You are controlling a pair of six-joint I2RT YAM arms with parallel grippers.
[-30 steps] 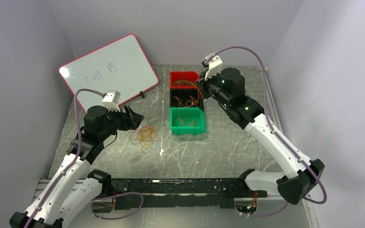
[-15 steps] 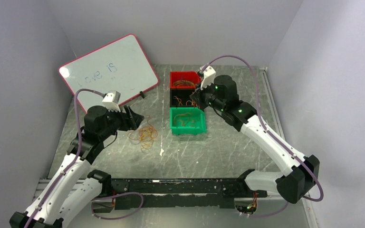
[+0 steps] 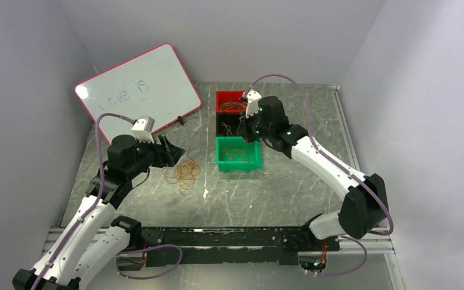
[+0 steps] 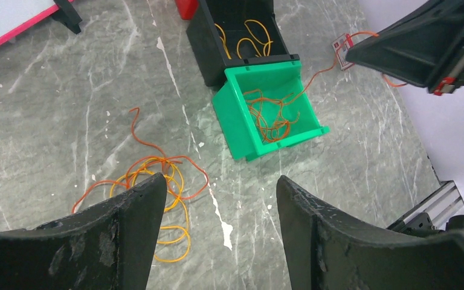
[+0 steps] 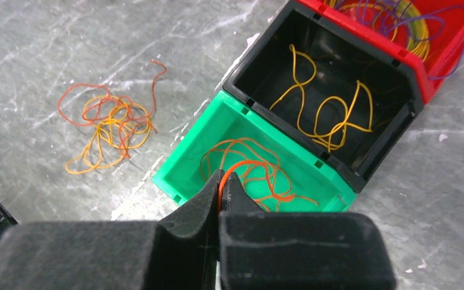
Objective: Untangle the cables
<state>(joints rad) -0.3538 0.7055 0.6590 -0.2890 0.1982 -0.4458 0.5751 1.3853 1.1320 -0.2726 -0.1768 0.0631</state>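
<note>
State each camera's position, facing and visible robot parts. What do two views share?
Top: above and behind the robot, facing down at the table; left arm and right arm show.
Left wrist: faces down at the tangle; its open jaws show.
Right wrist: faces down at the green bin; its shut jaws pinch an orange wire.
Shared: both wrist views show tangle and green bin.

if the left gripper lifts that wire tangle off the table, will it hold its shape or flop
Probably floppy: the wire tangle is thread-thin loose loops lying flat on the table. Likely very light, the strands being so fine. The loops cross each other, so it would probably rise as one clump. The orange wire in the right gripper curves slackly likewise.
</note>
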